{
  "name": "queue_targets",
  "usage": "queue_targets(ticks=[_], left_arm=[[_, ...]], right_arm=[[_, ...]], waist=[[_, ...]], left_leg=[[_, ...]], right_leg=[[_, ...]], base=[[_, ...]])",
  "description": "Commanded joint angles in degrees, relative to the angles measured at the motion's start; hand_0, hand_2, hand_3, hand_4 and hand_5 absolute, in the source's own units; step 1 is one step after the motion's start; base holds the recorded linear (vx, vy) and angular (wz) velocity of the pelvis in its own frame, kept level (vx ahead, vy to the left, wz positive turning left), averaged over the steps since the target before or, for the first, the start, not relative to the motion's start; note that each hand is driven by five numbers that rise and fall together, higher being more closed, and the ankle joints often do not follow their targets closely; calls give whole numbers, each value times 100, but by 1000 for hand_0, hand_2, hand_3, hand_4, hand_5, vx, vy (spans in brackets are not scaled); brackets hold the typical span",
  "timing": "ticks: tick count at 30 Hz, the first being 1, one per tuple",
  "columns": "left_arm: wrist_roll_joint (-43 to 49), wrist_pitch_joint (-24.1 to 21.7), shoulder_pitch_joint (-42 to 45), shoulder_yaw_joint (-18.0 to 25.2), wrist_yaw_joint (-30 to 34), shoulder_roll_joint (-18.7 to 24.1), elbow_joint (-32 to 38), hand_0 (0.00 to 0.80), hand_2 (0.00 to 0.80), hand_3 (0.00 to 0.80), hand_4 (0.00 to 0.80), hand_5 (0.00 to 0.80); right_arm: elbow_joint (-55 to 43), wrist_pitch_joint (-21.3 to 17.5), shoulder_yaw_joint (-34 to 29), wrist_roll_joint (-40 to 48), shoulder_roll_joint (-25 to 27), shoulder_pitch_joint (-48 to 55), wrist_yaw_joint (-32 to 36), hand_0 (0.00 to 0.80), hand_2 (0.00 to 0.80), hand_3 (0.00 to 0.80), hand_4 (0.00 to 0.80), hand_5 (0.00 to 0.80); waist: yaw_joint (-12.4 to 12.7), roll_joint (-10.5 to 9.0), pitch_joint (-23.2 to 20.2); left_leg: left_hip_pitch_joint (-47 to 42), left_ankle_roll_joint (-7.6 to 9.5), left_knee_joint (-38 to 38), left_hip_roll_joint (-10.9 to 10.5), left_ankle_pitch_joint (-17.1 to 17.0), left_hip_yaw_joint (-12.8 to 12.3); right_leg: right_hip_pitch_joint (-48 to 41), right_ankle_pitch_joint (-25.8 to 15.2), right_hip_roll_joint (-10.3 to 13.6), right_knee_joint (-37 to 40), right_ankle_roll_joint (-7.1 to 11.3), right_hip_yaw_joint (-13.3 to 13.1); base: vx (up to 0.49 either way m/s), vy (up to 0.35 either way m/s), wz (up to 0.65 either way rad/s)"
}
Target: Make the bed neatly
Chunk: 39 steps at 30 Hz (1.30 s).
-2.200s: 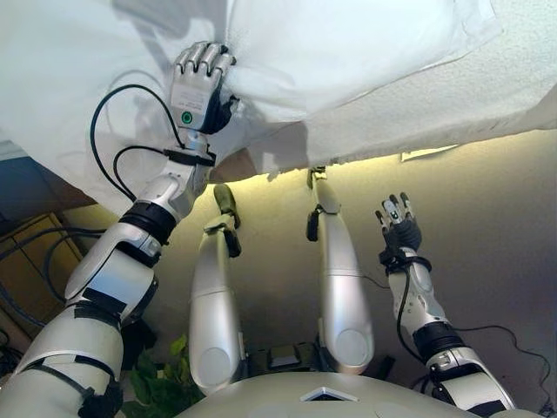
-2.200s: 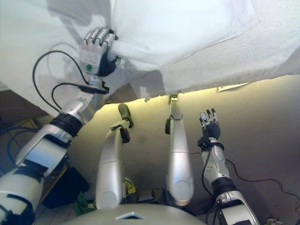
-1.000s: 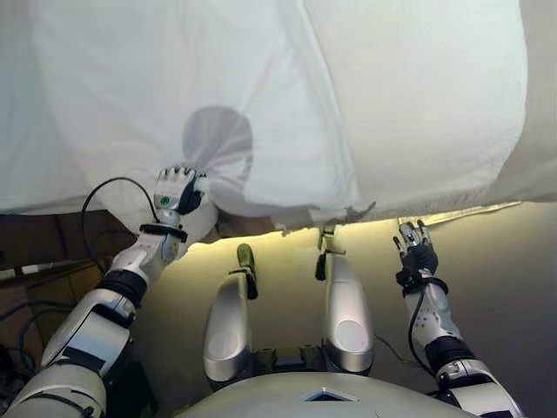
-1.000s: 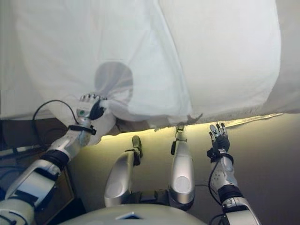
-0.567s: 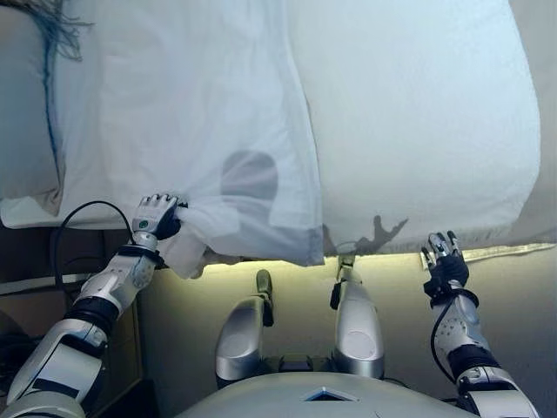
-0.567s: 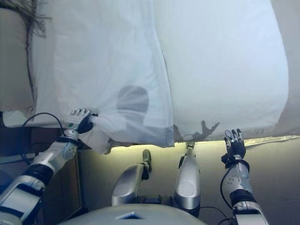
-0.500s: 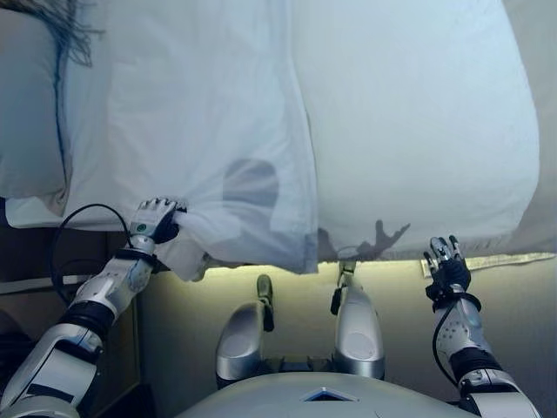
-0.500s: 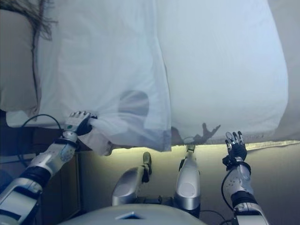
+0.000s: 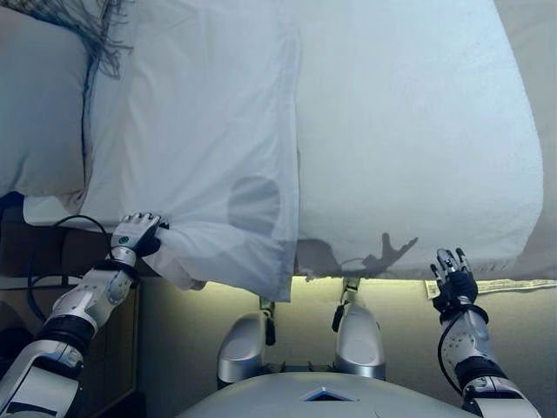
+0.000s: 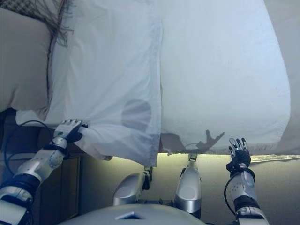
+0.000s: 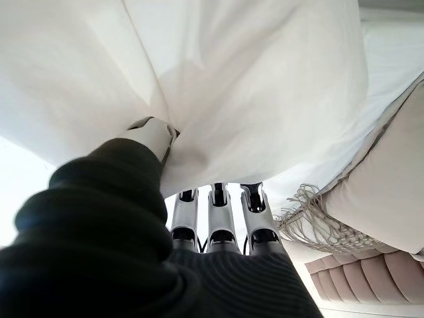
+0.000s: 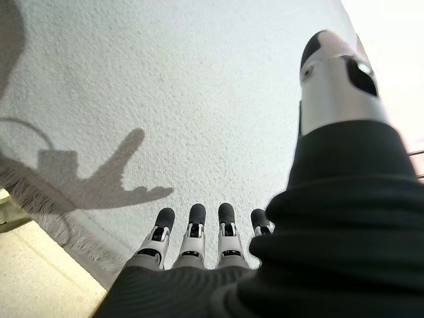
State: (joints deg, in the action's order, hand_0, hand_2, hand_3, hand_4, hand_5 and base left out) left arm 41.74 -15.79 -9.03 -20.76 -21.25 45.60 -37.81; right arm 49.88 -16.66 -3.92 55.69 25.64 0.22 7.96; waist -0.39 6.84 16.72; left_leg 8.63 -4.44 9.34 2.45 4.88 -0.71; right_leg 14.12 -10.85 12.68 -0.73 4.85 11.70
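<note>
A thin white sheet (image 9: 200, 148) lies over the left part of the bed, on a white textured bedspread (image 9: 409, 131). Its near corner hangs over the bed's near edge. My left hand (image 9: 132, 233) is shut on that corner at the bed's near left edge. In the left wrist view the sheet (image 11: 232, 79) is pinched between the thumb (image 11: 154, 137) and the curled fingers (image 11: 215, 215). My right hand (image 9: 452, 280) is open and empty, just below the bed's near edge at the right. Its straight fingers (image 12: 192, 228) point at the bedspread (image 12: 165, 86) without touching it.
A pale pillow (image 9: 39, 104) lies at the bed's left end, with a fringed throw (image 9: 87, 26) behind it. A dark wooden cabinet (image 10: 65, 183) stands below the pillow. The bedspread's fringed edge (image 12: 59, 218) hangs over a beige floor (image 12: 40, 278).
The camera has pulled back and the whole view has shifted. My left hand has drawn the sheet corner left, to the bed's near edge, and the sheet lies flatter. My right hand stays open.
</note>
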Motion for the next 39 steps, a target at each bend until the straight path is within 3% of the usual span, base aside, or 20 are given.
queue_targets(ticks=[1, 2, 3, 14, 23, 27, 32, 39], left_arm=[[-91, 23, 355, 531, -73, 723, -113, 718, 718, 718, 718, 718], [-112, 37, 360, 540, -110, 696, -113, 226, 226, 226, 226, 226], [-91, 114, 363, 549, -170, 648, -108, 0, 0, 0, 0, 0], [-92, 106, 412, 614, -312, 444, -270, 0, 0, 0, 0, 0], [-1048, 460, 755, 1045, -354, 93, -617, 0, 0, 0, 0, 0], [-1598, 257, 847, 1152, -660, -533, -803, 0, 0, 0, 0, 0], [-2094, -48, 460, 813, -1047, -1179, -716, 0, 0, 0, 0, 0], [-3180, -544, 281, 446, -545, -1991, -495, 0, 0, 0, 0, 0]], right_arm=[[-152, -53, -223, -121, 64, 259, 122, 0, 0, 0, 0, 0], [-151, -49, -226, -132, 57, 254, 140, 0, 0, 0, 0, 0], [-156, -40, -233, -152, 45, 247, 164, 0, 0, 0, 0, 0], [-102, -66, -261, -179, 5, 237, 200, 0, 0, 0, 0, 0], [-266, 76, -265, -242, -160, 313, 89, 0, 0, 0, 0, 0], [-407, 150, -228, -311, -271, 313, -136, 0, 0, 0, 0, 0], [-559, 82, -43, -272, -417, 165, -195, 0, 0, 0, 0, 0], [-867, 70, 344, -540, -783, 120, -634, 0, 0, 0, 0, 0]], waist=[[274, -271, -212], [277, -273, -213], [277, -277, -214], [275, -297, -233], [335, -330, -319], [383, -325, -280], [392, -362, -80], [407, -549, -62]], left_leg=[[455, -7, -30, 84, -499, 330], [455, -6, -36, 85, -500, 327], [457, -10, -47, 87, -502, 322], [409, -32, -87, 116, -515, 300], [314, -26, -78, 136, -493, 311], [385, -25, -94, 138, -554, 372], [591, -22, -105, 143, -621, 430], [573, -13, -181, 182, -664, 406]], right_leg=[[-397, 594, 667, -650, 733, -245], [-399, 595, 659, -639, 734, -245], [-399, 591, 649, -616, 734, -250], [-427, 579, 616, -570, 721, -261], [-535, 611, 601, -566, 688, -251], [-487, 651, 560, -596, 653, -247], [-264, 642, 540, -678, 633, -234], [-328, 587, 428, -553, 593, -127]], base=[[15, -18, 6], [6, -10, 5], [0, -11, 5], [0, -2, 0], [32, -49, 0], [-17, -35, 1], [-120, -47, 13], [-65, -93, 4]])
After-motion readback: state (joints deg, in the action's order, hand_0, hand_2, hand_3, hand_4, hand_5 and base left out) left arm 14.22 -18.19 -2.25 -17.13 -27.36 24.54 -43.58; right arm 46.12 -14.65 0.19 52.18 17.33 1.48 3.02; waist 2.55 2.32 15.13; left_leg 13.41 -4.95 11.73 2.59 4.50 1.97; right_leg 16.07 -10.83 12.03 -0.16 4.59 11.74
